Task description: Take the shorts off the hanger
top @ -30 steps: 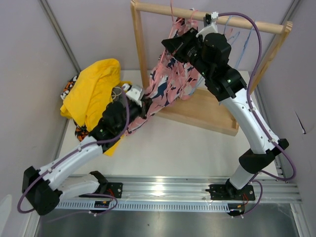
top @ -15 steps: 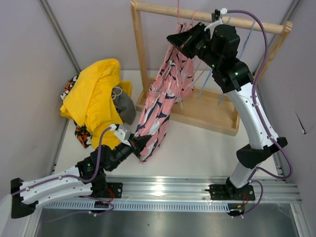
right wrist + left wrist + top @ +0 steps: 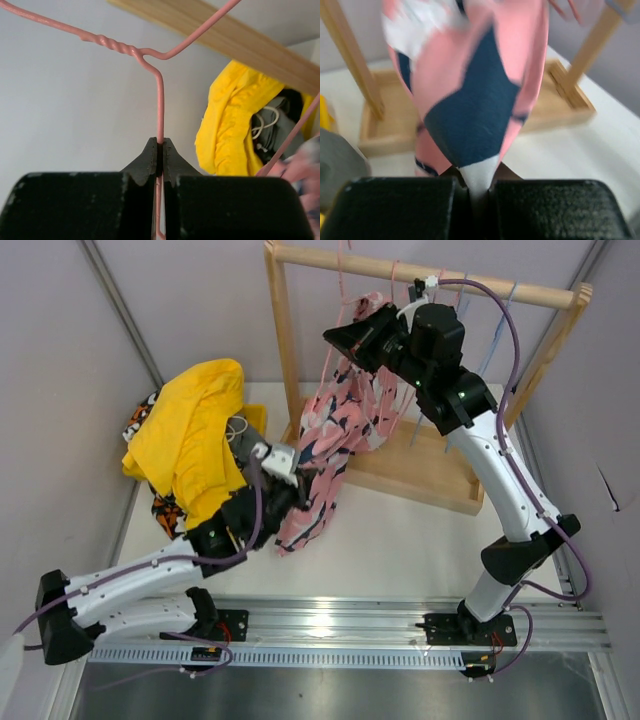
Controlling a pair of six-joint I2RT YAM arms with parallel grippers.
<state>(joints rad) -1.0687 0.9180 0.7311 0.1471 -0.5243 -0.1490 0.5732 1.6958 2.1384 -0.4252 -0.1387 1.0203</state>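
The right gripper (image 3: 347,337) is clenching the neck of the pink wire hanger (image 3: 159,97) just below its twisted join. In the right wrist view its jaws are pressing flat on the wire, and it is holding the hanger up close under the wooden rail (image 3: 500,288) of the rack.

The pink shark-print shorts (image 3: 340,425) are hanging from that hanger. They are draping down toward the near left, past the rack's base tray (image 3: 425,475) and over the white table (image 3: 400,540). The left gripper (image 3: 479,189) is grasping them partway down, and its 2 fingers are pinching a white-and-navy bit of cloth with no gap showing between them.

The shorts' long axis is therefore running on a slant, from the right gripper high at the rail down past the left gripper low and nearer the arm bases. The left arm is holding the shorts partway down and the right arm is anchoring the top. The removal is probably depending on the left arm drawing the cloth farther along that slant, down and away from the rack, while the right arm is fixing the hanger. How the waistband is fastened to the wire is hidden behind the right gripper, so I cannot tell whether it is slipping free.

The yellow shorts (image 3: 190,430) are lying heaped at the table's left, covering part of the camouflage shorts (image 3: 140,422) and the grey shorts (image 3: 246,445).
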